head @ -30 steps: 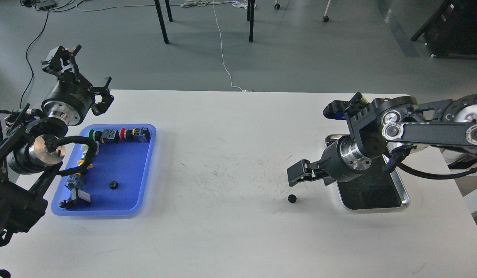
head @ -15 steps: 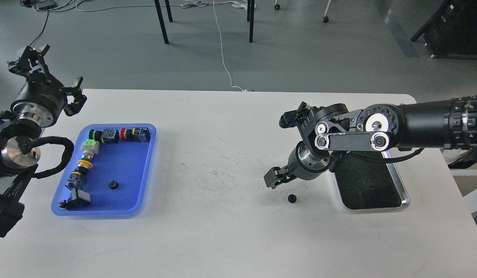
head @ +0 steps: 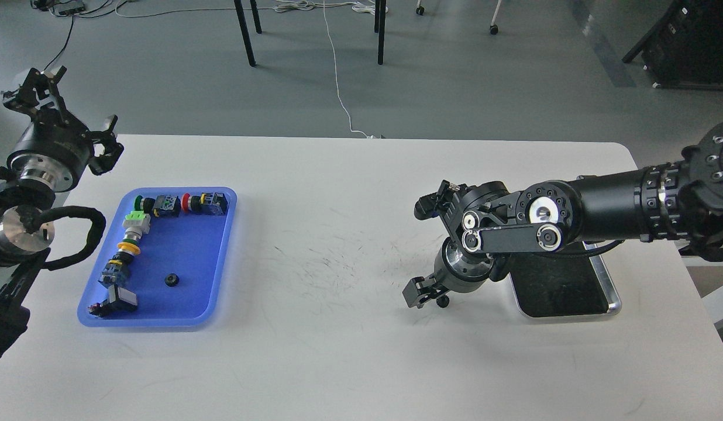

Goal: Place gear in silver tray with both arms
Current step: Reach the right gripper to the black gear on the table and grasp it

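Note:
A small black gear (head: 443, 302) lies on the white table, just left of the silver tray (head: 614, 297). My right gripper (head: 427, 294) points down at the table and stands right at this gear. One finger (head: 413, 293) is to the gear's left; the other is hidden under the wrist. The jaws look spread and the gear still rests on the table. The right arm crosses over the silver tray, whose dark floor holds nothing that I can see. My left gripper (head: 60, 111) is open and empty, raised at the table's far left edge.
A blue plastic tray (head: 221, 257) at the left holds several push-button switches (head: 180, 204) along its back and left sides, and a second small black gear (head: 172, 280). Beyond the table are chair legs and a white cable on the floor.
My right gripper has come down beside the gear on the table. My left arm has drawn back to the left, away from the blue tray.

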{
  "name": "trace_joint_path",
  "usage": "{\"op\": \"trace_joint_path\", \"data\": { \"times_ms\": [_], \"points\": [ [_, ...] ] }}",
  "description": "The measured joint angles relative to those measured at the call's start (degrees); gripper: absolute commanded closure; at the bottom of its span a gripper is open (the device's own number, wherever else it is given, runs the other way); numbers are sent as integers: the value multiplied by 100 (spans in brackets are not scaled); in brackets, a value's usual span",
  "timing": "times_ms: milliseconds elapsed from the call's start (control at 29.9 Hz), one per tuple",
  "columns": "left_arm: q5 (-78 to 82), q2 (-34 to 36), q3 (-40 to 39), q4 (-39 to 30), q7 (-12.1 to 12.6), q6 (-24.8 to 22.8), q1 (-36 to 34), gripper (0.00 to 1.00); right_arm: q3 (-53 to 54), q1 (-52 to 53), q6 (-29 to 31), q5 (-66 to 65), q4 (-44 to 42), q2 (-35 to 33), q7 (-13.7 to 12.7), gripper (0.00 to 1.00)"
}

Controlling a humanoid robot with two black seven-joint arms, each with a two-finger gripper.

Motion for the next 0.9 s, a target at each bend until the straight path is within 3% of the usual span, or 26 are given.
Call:
{"op": "trace_joint_path", "data": {
  "times_ms": [234,569,669,903],
  "points": [
    [0,-3,-4,0,-1,9,8,2,-3,-114,-1,16,-187,68,37,11],
    [-5,-3,-8,0,-1,10,8,2,-12,-182,-1,-7,-203,128,59,29],
    [-2,-2,-8,0,-1,10,8,2,-19,-183,-1,-19,-204,128,59,36],
    [2,6,-8,0,-1,18,17,2,-21,-184,-1,-41,-225,122,59,71]
  ]
}}
